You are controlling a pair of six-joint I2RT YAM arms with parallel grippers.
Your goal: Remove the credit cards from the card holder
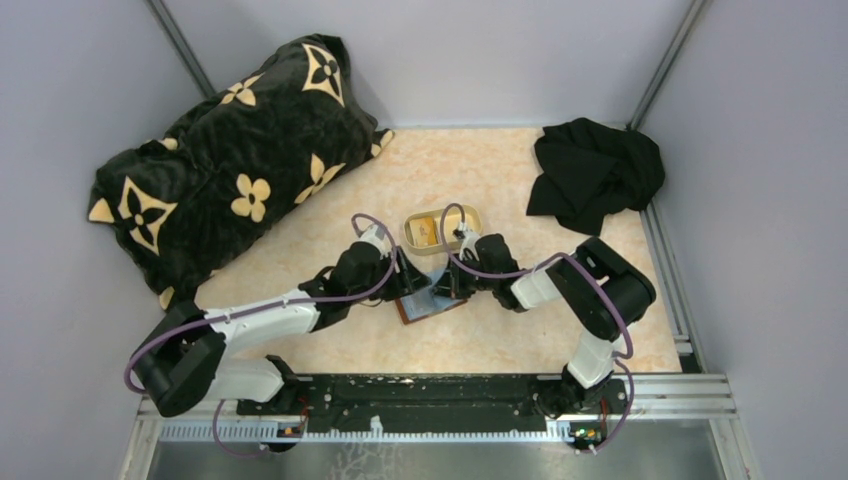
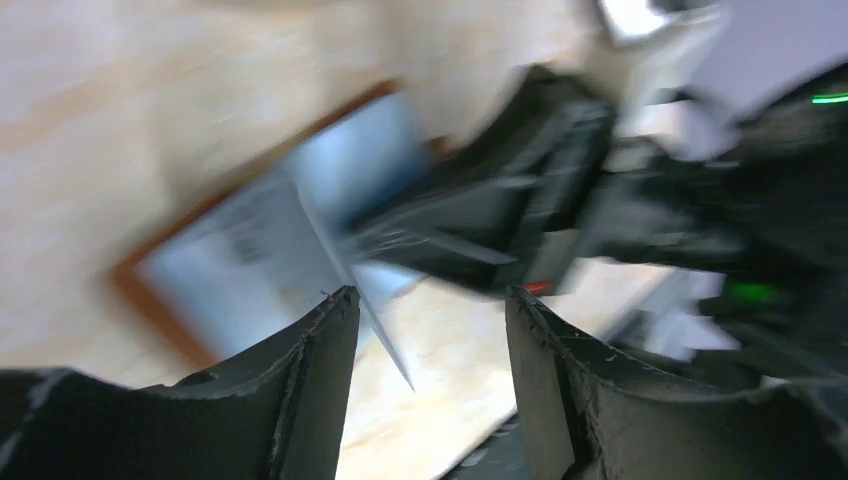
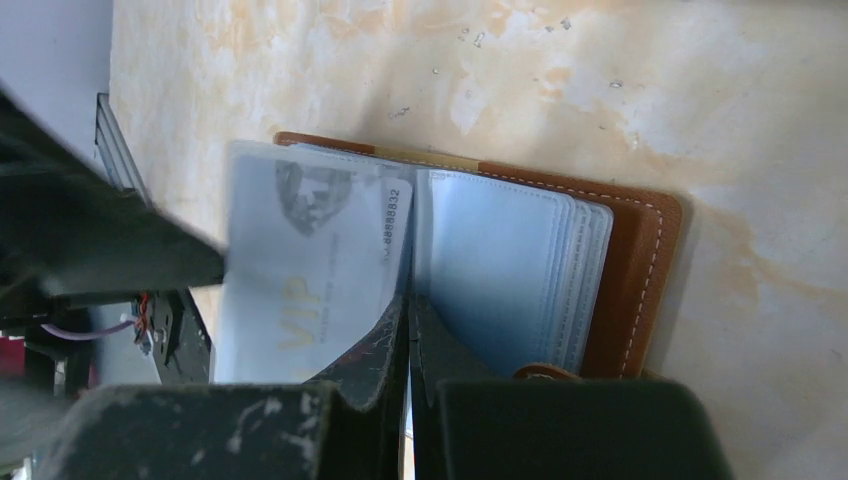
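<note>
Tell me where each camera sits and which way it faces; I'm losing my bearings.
Top external: above and behind the bases, looking down at the table; left arm and right arm meet over the card holder.
Left wrist: on the left arm, looking past its open left gripper at the blurred card holder; the right arm shows opposite.
Right wrist: on the right arm, looking down past its shut right gripper at the open card holder and a VIP card.
Shared: all three show the card holder.

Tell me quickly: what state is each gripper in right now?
Left gripper: open, nothing gripped.
Right gripper: closed, tips at the card holder fold.
</note>
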